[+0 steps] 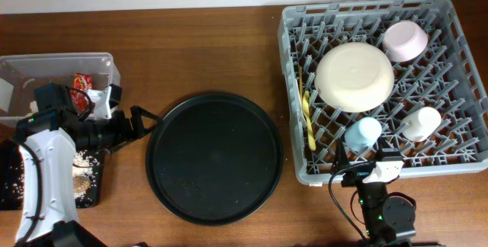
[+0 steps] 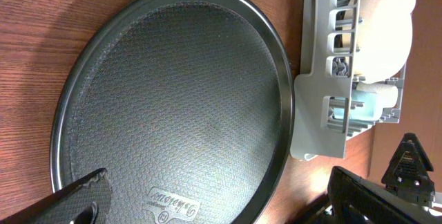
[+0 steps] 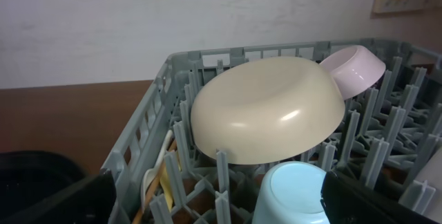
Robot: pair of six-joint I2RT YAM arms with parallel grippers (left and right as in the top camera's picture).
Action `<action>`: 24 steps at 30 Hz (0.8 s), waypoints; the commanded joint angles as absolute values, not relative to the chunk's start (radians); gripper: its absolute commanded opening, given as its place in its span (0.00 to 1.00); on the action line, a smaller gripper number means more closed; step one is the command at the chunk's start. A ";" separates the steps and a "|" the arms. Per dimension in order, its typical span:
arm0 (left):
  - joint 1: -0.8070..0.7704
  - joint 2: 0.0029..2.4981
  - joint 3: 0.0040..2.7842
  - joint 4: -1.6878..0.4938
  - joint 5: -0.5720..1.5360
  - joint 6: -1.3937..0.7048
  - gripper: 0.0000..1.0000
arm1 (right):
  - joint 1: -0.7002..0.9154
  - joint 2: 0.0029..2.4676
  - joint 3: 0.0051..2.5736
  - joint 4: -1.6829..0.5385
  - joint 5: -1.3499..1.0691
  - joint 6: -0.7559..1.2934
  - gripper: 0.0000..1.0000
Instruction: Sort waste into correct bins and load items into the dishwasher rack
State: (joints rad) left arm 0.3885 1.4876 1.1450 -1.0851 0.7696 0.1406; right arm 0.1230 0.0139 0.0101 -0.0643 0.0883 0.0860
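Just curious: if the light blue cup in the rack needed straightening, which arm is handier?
Probably right: its open fingers sit beside the light blue cup, while the left fingers hover beyond the round black tray.

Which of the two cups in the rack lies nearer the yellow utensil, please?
The light blue cup; the small cream cup sits farther from the yellow utensil.

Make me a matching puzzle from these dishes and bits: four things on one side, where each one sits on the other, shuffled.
Things:
1. pink bowl
2. blue cup
3. red wrapper
4. round black tray

Places:
A. in the clear tub
B. on the table, left of the rack
C. in the rack, near its front edge
D. in the rack, near its back edge

Pairs: 1-D, 2-C, 3-A, 4-B
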 commanded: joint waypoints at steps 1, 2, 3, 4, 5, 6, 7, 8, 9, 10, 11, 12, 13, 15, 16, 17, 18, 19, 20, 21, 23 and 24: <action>0.394 1.490 1.156 -1.086 0.776 0.143 0.99 | 0.115 0.004 0.006 -0.075 0.083 0.075 0.98; 0.394 1.490 1.156 -1.086 0.776 0.143 1.00 | 0.116 0.004 0.006 -0.075 0.083 0.075 0.98; 0.394 1.490 1.156 -1.086 0.776 0.143 0.99 | 0.117 0.004 0.006 -0.075 0.083 0.075 0.99; 0.394 1.490 1.156 -1.086 0.776 0.143 0.99 | 0.117 0.004 0.006 -0.075 0.083 0.075 0.98; 0.394 1.490 1.156 -1.086 0.776 0.143 0.99 | 0.117 0.004 0.006 -0.075 0.083 0.075 0.98; 0.394 1.490 1.156 -1.086 0.776 0.143 0.99 | 0.117 0.004 0.006 -0.075 0.083 0.075 0.99; 0.394 1.490 1.156 -1.086 0.776 0.143 1.00 | 0.117 0.004 0.006 -0.075 0.083 0.075 0.98; 0.394 1.490 1.156 -1.086 0.776 0.143 0.99 | 0.117 0.004 0.006 -0.075 0.083 0.075 0.98; 0.394 1.490 1.156 -1.086 0.776 0.143 0.99 | 0.117 0.004 0.006 -0.075 0.083 0.075 0.99; 0.394 1.490 1.156 -1.086 0.776 0.143 0.99 | 0.117 0.004 0.006 -0.075 0.083 0.075 0.98; 0.394 1.490 1.156 -1.086 0.776 0.143 0.99 | 0.117 0.004 0.006 -0.075 0.083 0.075 0.98; 0.394 1.490 1.156 -1.086 0.776 0.143 0.99 | 0.117 0.004 0.006 -0.075 0.083 0.075 0.98; 0.394 1.490 1.156 -1.086 0.776 0.143 1.00 | 0.117 0.004 0.006 -0.075 0.083 0.075 0.98; 0.394 1.490 1.156 -1.086 0.776 0.143 1.00 | 0.117 0.004 0.006 -0.075 0.083 0.075 0.98; 0.394 1.490 1.156 -1.086 0.776 0.143 0.99 | 0.117 0.004 0.006 -0.075 0.083 0.075 0.98; 0.394 1.490 1.156 -1.086 0.776 0.143 0.99 | 0.117 0.004 0.006 -0.075 0.083 0.075 0.98; 0.394 1.490 1.156 -1.086 0.776 0.143 1.00 | 0.117 0.004 0.006 -0.075 0.083 0.075 0.98; 0.394 1.490 1.156 -1.086 0.776 0.143 0.99 | 0.117 0.004 0.006 -0.075 0.083 0.075 0.98; 0.393 1.490 1.155 -1.087 0.775 0.143 1.00 | 0.117 0.004 0.006 -0.075 0.083 0.075 0.98; 0.391 1.487 1.155 -1.086 0.757 0.143 0.99 | 0.117 0.004 0.006 -0.075 0.083 0.075 0.98; 0.393 1.467 1.153 -1.086 0.698 0.143 0.99 | 0.117 0.004 0.006 -0.075 0.083 0.075 0.98; 0.389 1.432 1.153 -1.086 0.616 0.143 0.99 | 0.117 0.004 0.006 -0.075 0.083 0.075 0.98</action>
State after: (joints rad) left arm 0.3885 1.4868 1.1450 -1.0851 0.7467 0.1406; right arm 0.1230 0.0139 0.0101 -0.0643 0.0883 0.0780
